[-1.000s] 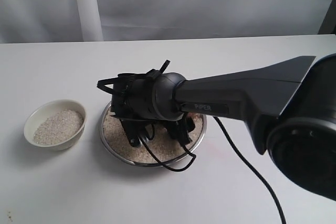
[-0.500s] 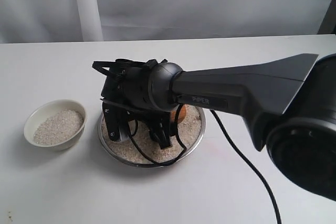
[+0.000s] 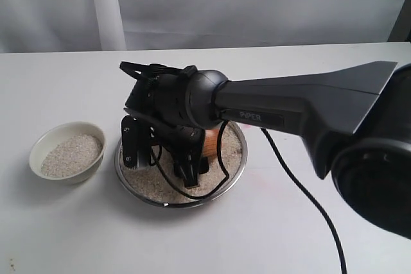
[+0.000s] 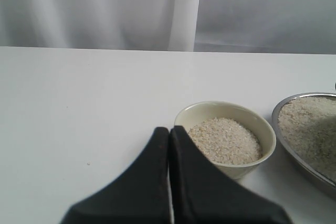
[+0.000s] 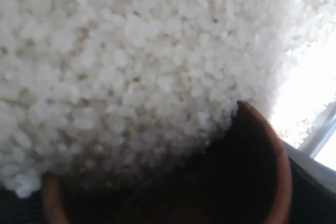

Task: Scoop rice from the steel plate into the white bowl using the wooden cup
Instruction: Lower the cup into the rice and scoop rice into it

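Observation:
The steel plate lies mid-table with a bed of rice in it. My right gripper reaches down into the plate, shut on the wooden cup, which shows only as a brown patch behind the wrist. In the right wrist view the cup's reddish rim is pressed mouth-first into the rice; the fingers are hidden there. The white bowl stands left of the plate, holding rice. My left gripper is shut and empty, held well back from the bowl; the plate lies beyond.
A black cable trails from the right arm across the table to the front right. A white curtain hangs behind the table's far edge. The right arm's dark body spans the right half of the exterior view.
The right wrist has swung left and rolled over the plate, and the brown cup has come into sight behind it. The plate has slid a little left. The bowl has not moved.

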You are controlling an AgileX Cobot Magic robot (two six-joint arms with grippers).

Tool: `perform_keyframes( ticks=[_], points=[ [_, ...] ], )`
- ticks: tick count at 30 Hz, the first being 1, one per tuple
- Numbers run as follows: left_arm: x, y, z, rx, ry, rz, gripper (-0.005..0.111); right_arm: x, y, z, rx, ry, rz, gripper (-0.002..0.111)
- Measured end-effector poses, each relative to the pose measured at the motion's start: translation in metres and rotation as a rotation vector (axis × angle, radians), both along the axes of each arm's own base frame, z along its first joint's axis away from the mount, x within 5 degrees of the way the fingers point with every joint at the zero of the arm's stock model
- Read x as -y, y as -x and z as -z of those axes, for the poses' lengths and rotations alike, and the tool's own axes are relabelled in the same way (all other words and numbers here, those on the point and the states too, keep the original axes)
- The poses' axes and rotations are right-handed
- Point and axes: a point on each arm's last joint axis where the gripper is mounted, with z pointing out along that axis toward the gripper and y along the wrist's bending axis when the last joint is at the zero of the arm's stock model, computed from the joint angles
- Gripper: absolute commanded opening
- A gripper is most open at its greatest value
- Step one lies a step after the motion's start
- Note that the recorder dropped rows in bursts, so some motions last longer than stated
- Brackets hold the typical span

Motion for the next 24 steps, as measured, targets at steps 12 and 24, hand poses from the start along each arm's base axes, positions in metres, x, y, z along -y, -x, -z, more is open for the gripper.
perform_keyframes(
  ticks=[12,24],
  points=[
    [0.0,0.0,0.0,0.0,0.0,0.0,0.0,0.003,-0.007,-0.001,-0.05,-0.121,0.072,0.0],
    [0.0,0.0,0.0,0.0,0.0,0.0,0.0,-0.001,-0.011,-0.004,-0.089,-0.288,0.126,0.0]
  ],
)
